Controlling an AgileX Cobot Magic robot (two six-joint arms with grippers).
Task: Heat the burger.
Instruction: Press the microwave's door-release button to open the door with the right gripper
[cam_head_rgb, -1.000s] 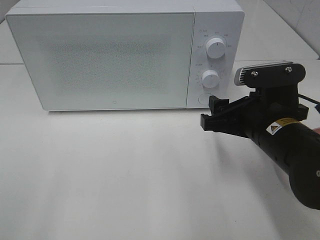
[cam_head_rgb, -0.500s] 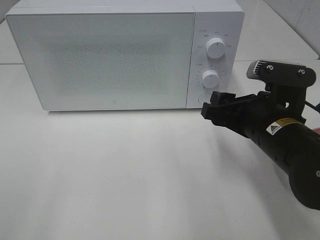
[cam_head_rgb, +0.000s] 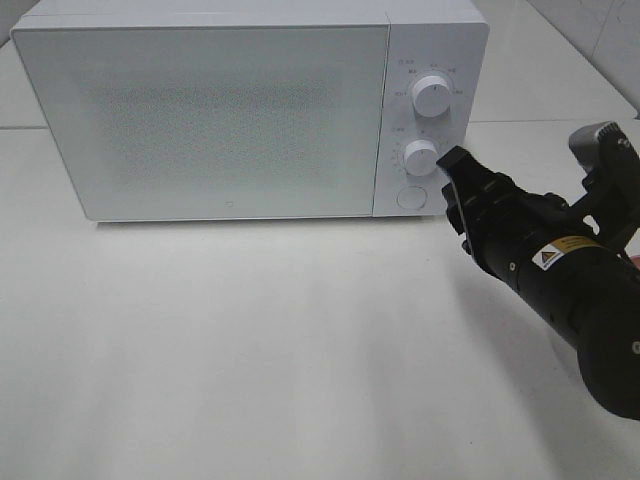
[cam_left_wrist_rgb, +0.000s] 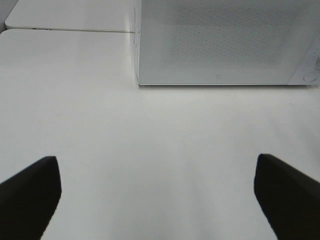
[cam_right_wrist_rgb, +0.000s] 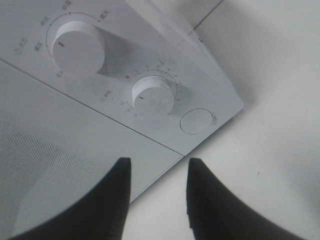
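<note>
- Burger: not visible in any view. The microwave (cam_head_rgb: 230, 110) door is shut, and I judge the burger sits behind it, though the frosted panel shows nothing.
- Handling, as a judgement: a stacked burger should be light, soft and easily squashed, its layers prone to sliding and its glazed bun slippery. I would grip low across the sides with gentle pressure, never on the crown.
- Right gripper (cam_head_rgb: 456, 190): jaws apart with a moderate gap, holding nothing, just beside the lower dial (cam_head_rgb: 421, 157) and above the round button (cam_head_rgb: 409, 197).
- Left gripper (cam_left_wrist_rgb: 155, 159): jaws wide apart, empty, over the bare table (cam_head_rgb: 250, 350), well back from the microwave.
- Change since the earlier frames: the right gripper has rolled from lying flat to standing on edge. The microwave is unmoved.
</note>
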